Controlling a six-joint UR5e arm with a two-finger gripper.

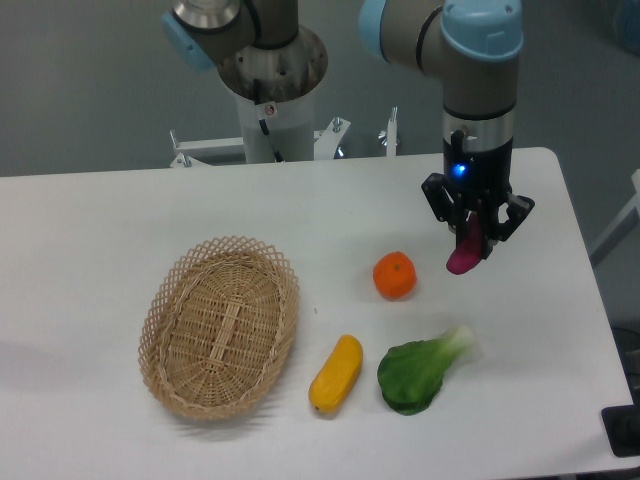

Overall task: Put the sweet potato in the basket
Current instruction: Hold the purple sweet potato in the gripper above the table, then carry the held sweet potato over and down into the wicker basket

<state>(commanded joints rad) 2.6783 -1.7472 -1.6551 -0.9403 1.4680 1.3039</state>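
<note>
Pincer [476, 232]: carried at the end of the arm, fingers pointed down, seen above the right part of the counter [90, 230]; clenched on the sweet potato.

Sweet potato [466, 256]: magenta-pink, gripped between the two fingers at its upper part; the lower end hangs out beneath the fingertips. It appears lifted clear of the counter, though contact cannot be ruled out from this view.

Sweet potato, long axis: held steeply, close to upright, tilted so that the lower end points down and to the left in the picture; the upper end is hidden between the fingers.

Basket [166, 300]: oval, tan wicker with an open-weave rim, set far to the left of the pincer and lower in the picture; its long axis runs from near-left to far-right. Nothing is seen inside it.

Orange fruit [395, 275]: round, placed on the counter just left of the pincer and slightly below it in the picture.

Yellow vegetable [336, 374]: elongated, laid well below and to the left of the pincer, between basket and leafy green.

Leafy green [418, 374]: laid below the pincer and a little to its left, pale stalk end turned toward the upper right.
</note>
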